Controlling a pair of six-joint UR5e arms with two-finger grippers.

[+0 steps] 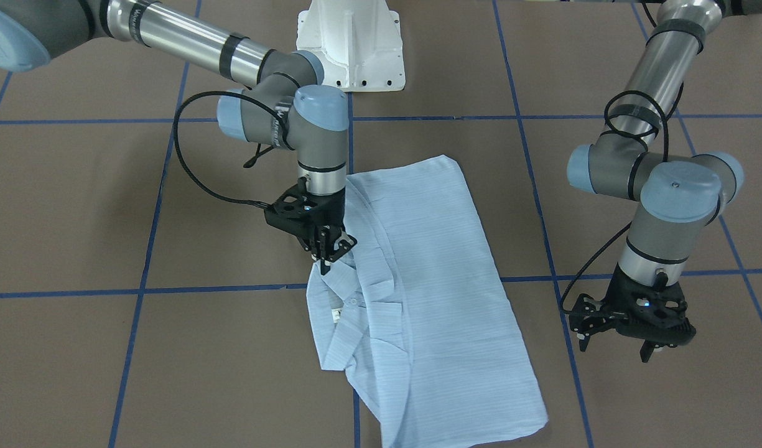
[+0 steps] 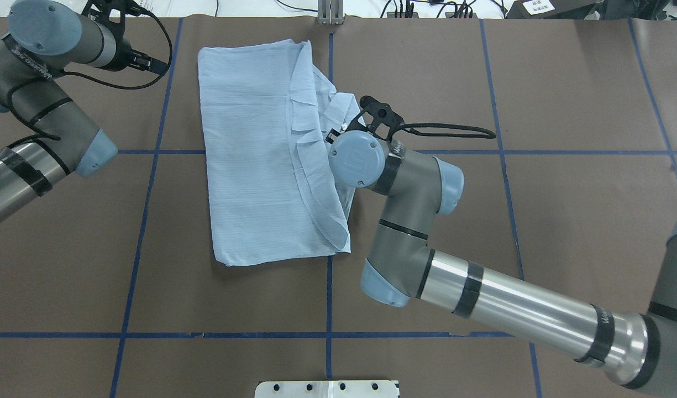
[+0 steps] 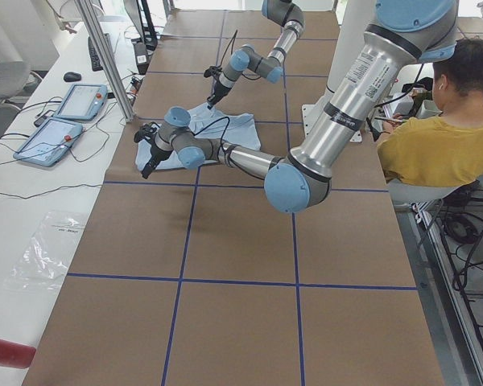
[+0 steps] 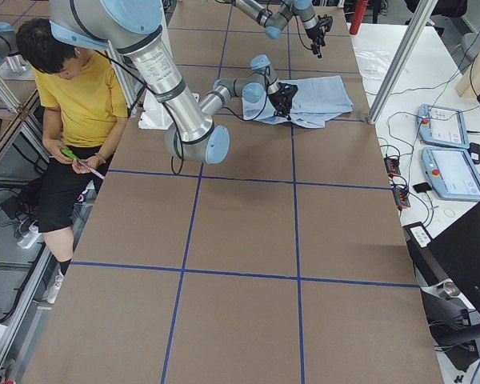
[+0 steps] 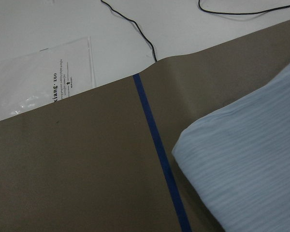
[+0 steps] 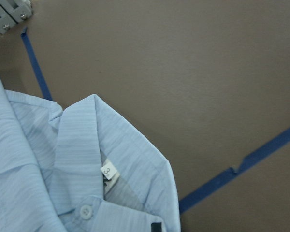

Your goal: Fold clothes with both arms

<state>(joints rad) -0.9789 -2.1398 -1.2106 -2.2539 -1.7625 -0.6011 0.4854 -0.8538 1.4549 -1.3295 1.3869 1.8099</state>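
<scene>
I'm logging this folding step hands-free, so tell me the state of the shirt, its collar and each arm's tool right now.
shirt: flat on the table, sides folded in, folded in half, hem up near the collar.
collar: lying open, neck label showing.
left tool: open, empty, over bare table beside the shirt.
right tool: down at the shirt's collar edge; shut.
</scene>
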